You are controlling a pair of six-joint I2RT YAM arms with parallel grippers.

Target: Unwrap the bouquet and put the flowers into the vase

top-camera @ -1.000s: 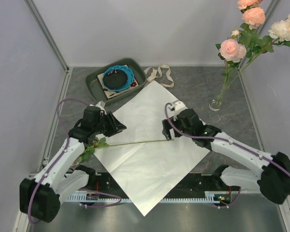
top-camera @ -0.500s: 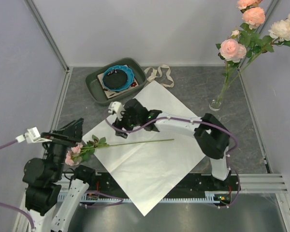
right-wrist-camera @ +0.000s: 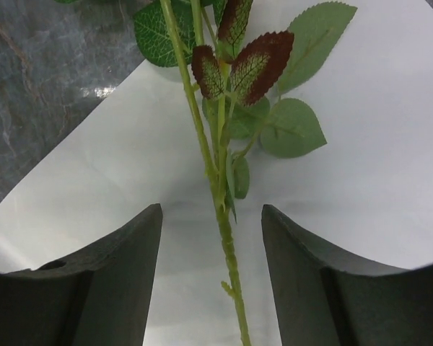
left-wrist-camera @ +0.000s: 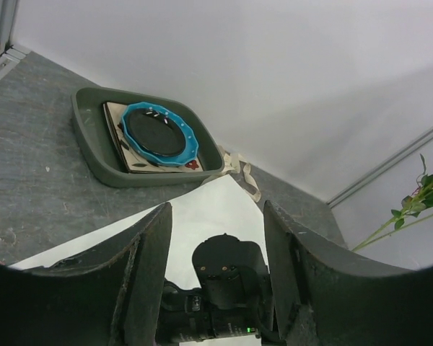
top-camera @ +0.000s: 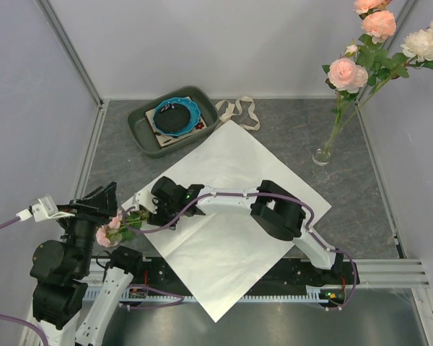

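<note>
- We see the right claw [right-wrist-camera: 211,213] reaching far over to the left side of the table [top-camera: 115,155].
- Its two fingers [right-wrist-camera: 108,281] are spread apart.
- A thin green stem [right-wrist-camera: 215,180] runs between the fingers, and there is a gap on each side, so the claw is not pinching it.
- Green leaves [right-wrist-camera: 292,130] grow from the stem, and two small ones are dark red in the middle.
- This stem belongs to one pink rose [top-camera: 105,233] that lies flat.
- Its pink heads are just off the left corner of the paper [top-camera: 231,238], close to the left arm.
- The white paper lies open and flat in the middle of the table.
- The left claw [left-wrist-camera: 216,216] is lifted high above the table on the left.
- Its fingers are spread apart too, and nothing is between them.
- The small glass vase [top-camera: 321,156] stands at the right, well apart from both claws.
- Other flowers [top-camera: 379,32], pink and cream, stand in the vase and lean to the right.
- The cream ribbon [top-camera: 238,112] lies in loops behind the paper.
- Next to the ribbon sits a grey tray [top-camera: 141,119] with a blue dish [top-camera: 177,115] in it.
</note>
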